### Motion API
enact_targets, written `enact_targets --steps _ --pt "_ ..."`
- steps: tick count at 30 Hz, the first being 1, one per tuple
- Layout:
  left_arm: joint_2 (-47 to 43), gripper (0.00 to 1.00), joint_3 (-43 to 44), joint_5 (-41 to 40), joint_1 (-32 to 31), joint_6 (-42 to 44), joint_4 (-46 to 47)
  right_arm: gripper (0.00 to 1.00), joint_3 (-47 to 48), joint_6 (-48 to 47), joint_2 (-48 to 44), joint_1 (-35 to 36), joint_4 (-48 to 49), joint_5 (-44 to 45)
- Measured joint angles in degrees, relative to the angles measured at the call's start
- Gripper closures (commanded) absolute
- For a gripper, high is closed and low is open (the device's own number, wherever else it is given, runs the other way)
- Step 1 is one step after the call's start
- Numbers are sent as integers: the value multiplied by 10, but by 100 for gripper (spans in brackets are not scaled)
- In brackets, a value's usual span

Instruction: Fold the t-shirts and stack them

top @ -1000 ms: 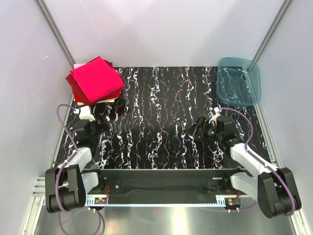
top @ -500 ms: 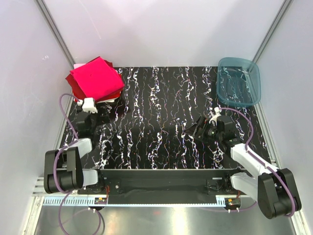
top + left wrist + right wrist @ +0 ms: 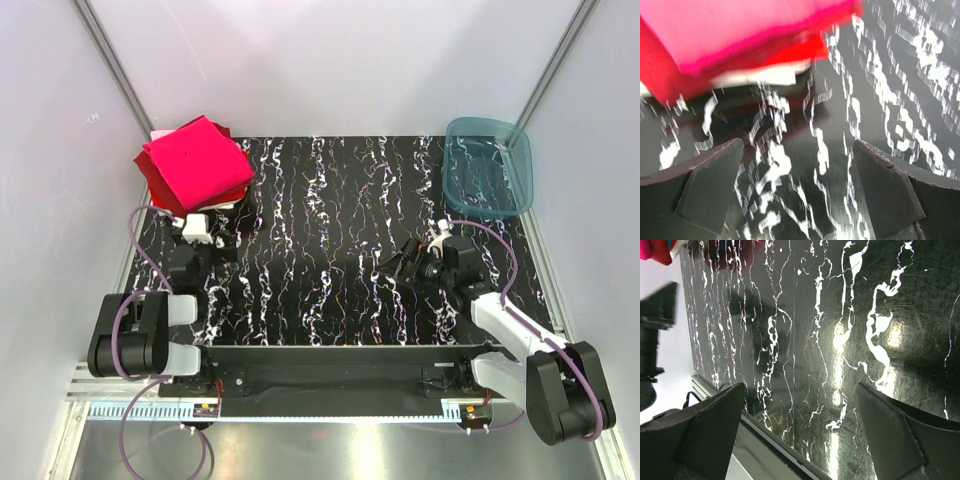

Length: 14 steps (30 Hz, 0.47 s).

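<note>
black marbled table (image 3: pixel 330 230), left claw (image 3: pixel 797 145) moved nearer t-shirts (image 3: pixel 195 160), spread

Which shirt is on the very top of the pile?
The bright pink t-shirt. The red t-shirt and the white one only peek out from underneath it.

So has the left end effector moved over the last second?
Yes. The left end effector has shifted slightly right and nearer the stack of t-shirts, which lies where it did.

Black marbled table (image 3: pixel 330 260) — t-shirts (image 3: pixel 195 165), teal bin (image 3: pixel 487 167).
</note>
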Motion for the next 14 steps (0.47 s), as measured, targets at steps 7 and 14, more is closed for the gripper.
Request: enact_targets --steps 7,14 --pt "22 1 5 -23 -21 10 -3 0 -6 1 -20 -2 0 0" --pt "22 1 7 -37 -30 15 -3 0 -24 3 -85 -2 2 1"
